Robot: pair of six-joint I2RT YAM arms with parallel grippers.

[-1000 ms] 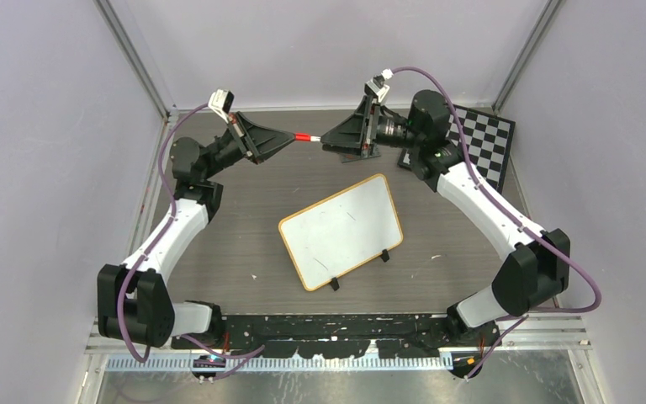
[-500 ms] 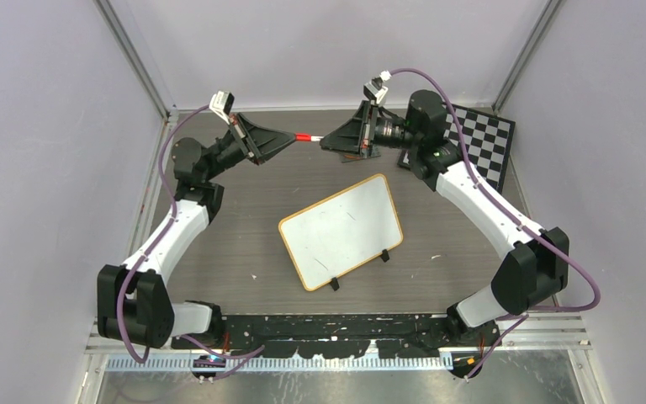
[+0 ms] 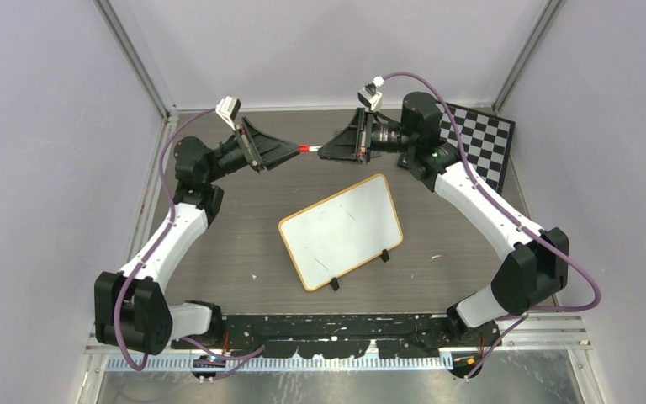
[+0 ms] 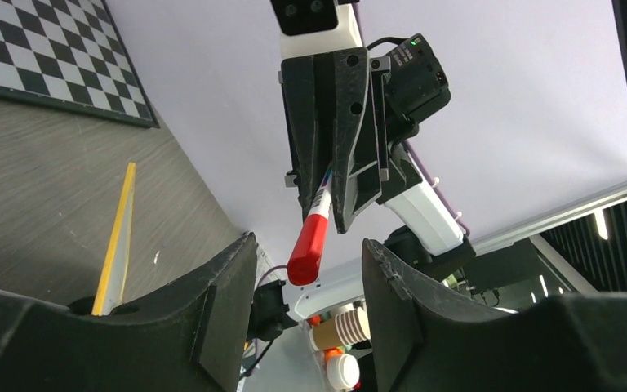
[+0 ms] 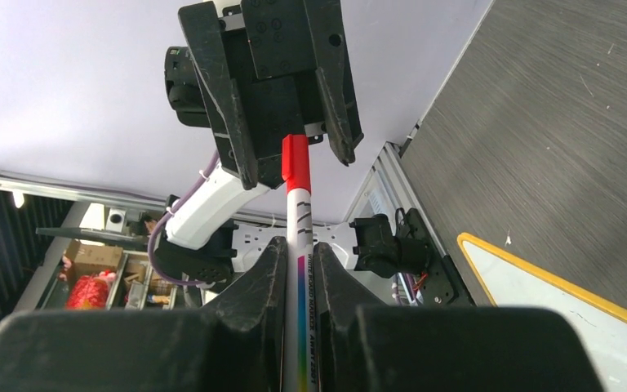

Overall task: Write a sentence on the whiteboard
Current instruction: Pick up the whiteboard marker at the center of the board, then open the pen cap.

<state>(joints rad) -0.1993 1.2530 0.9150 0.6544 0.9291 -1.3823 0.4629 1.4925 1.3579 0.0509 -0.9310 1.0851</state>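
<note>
Over the far edge of the counter, the right tool is clamped on a marker. Its red cap sits between the left tool's spread fingers, with gaps either side. Mid-counter, well apart from both, the whiteboard lies flat and skewed.

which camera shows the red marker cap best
Left wrist: the red cap sits whole and close between the left gripper's open jaws. Right wrist shows it farther off, foreshortened past the marker barrel. The top view shows only a tiny red speck.
</note>
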